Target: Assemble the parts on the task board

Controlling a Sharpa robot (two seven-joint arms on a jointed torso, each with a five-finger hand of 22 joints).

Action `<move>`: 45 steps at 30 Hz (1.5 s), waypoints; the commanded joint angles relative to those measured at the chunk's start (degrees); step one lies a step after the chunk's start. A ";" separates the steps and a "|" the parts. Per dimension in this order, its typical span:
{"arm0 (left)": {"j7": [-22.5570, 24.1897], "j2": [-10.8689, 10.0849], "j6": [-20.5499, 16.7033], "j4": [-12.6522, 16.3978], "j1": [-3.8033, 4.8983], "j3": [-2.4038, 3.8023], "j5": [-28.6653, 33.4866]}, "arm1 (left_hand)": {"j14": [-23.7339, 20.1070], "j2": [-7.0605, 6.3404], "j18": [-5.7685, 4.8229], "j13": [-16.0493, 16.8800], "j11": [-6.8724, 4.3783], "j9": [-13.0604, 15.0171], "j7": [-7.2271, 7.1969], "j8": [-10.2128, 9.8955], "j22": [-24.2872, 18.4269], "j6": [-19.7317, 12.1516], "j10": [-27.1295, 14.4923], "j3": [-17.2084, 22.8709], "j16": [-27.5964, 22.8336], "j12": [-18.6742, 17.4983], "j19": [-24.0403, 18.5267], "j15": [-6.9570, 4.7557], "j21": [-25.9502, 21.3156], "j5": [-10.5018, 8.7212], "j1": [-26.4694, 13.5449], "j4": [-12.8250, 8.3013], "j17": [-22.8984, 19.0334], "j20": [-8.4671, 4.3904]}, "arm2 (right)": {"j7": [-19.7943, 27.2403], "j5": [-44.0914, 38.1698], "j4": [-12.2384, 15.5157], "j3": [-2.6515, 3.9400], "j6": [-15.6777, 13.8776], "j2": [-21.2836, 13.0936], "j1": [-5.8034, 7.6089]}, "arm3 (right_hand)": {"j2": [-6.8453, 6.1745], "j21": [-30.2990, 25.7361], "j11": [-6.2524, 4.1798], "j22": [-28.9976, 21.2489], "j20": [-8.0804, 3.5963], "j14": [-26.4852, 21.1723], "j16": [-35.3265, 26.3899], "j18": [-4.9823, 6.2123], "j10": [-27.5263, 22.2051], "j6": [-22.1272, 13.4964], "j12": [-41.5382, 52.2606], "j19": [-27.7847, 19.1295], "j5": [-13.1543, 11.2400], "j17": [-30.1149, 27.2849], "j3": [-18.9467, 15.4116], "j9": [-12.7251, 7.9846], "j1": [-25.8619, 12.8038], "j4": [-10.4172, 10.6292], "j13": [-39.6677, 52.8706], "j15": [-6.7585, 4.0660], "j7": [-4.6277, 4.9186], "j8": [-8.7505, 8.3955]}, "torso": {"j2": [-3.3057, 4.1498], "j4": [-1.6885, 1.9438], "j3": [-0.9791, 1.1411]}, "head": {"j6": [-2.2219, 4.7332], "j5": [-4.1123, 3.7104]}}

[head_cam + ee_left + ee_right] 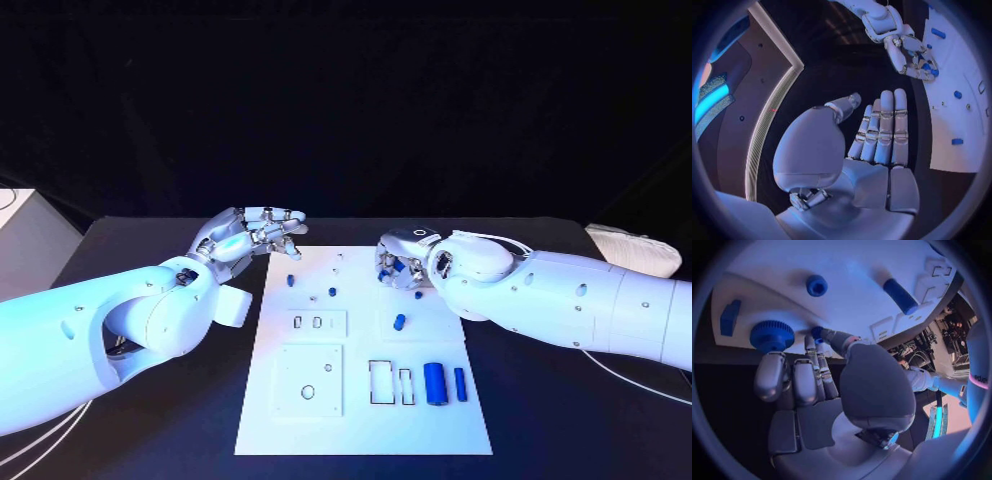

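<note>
**Right hand pinches a small blue part at the board's far edge; left hand partly open and empty**

Nearest the lower edge of the head view, the white task board (368,420) lies on the black table (577,430). In its lower right stand two blue cylinders side by side, a thick one (434,383) and a thinner one (460,384), just beside two rectangular slots (382,381). To their left sits a square plate with a round hole (310,380).

Toward the middle of the frame, a short blue peg (400,322) lies right of a small plate with two slots (317,323). Two smaller blue parts (332,292) sit just above.

Farther up, the right hand (408,262) reaches over the board's upper right part, its arm covering the board's right edge there. In the right wrist view its thumb and fingers (820,347) close on a small blue piece (817,333) against the board, just beside a blue toothed gear (772,335), with a blue knob (816,285) and a cylinder (900,296) beyond.

The left hand (260,232) hovers at the board's upper left corner, fingers side by side and partly curled, holding nothing.
</note>
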 commanded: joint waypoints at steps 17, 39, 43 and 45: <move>0.28 0.08 1.12 -0.30 0.08 0.06 0.14 | -0.34 0.43 0.13 0.05 0.01 0.08 0.12 -0.19 0.23 -0.26 -0.31 0.39 0.48 -0.23 -0.55 0.01 0.57 0.17 -0.39 -0.10 0.15 0.17 | -5.11 -2.86 3.84 0.35 -7.77 -0.70 0.38 | 1.16 1.94 -0.79 2.70 -0.67 1.45 0.76 -1.47 2.51 1.37 0.39 0.91 1.38 0.13 0.84 1.81 1.66 -1.75 0.95 -0.90 -0.41 1.63 | 0.01 0.08 -0.06 | 0.30 0.14; 0.36 0.15 1.28 0.24 0.14 0.16 0.16 | -0.37 0.45 0.14 0.05 0.00 0.08 0.10 -0.19 0.30 -0.26 -0.33 0.43 0.54 -0.23 -0.61 0.00 0.67 0.16 -0.34 -0.16 0.18 0.17 | -6.39 -2.63 -3.09 0.95 -11.04 7.73 1.04 | 0.84 2.66 -0.81 3.77 -0.69 1.48 0.90 -1.67 2.55 1.32 0.26 1.31 1.71 0.22 0.71 2.09 1.33 -1.88 1.02 -0.92 -0.45 1.72 | 1.00 0.63 -0.37 | 0.49 0.38; 0.32 0.02 1.29 0.45 0.19 0.24 0.16 | -0.37 0.45 0.14 0.05 0.00 0.08 0.10 -0.19 0.30 -0.26 -0.33 0.43 0.54 -0.23 -0.61 0.00 0.67 0.16 -0.34 -0.16 0.18 0.17 | -6.68 -2.61 -4.03 0.95 -10.93 8.53 1.01 | 0.84 2.66 -0.81 3.77 -0.69 1.48 0.90 -1.67 2.55 1.32 0.26 1.31 1.71 0.22 0.71 2.09 1.33 -1.88 1.02 -0.92 -0.45 1.72 | 1.28 0.83 -0.49 | 0.56 0.49; 0.31 -0.02 1.28 0.48 0.20 0.26 0.16 | -0.37 0.45 0.14 0.05 0.00 0.08 0.10 -0.19 0.30 -0.26 -0.33 0.43 0.54 -0.23 -0.61 0.00 0.67 0.16 -0.34 -0.16 0.18 0.17 | -6.69 -2.58 -4.25 0.95 -10.86 8.79 1.01 | 0.84 2.66 -0.81 3.77 -0.69 1.48 0.90 -1.67 2.55 1.32 0.26 1.31 1.71 0.22 0.71 2.09 1.33 -1.88 1.02 -0.92 -0.45 1.72 | 1.35 0.83 -0.53 | 0.61 0.52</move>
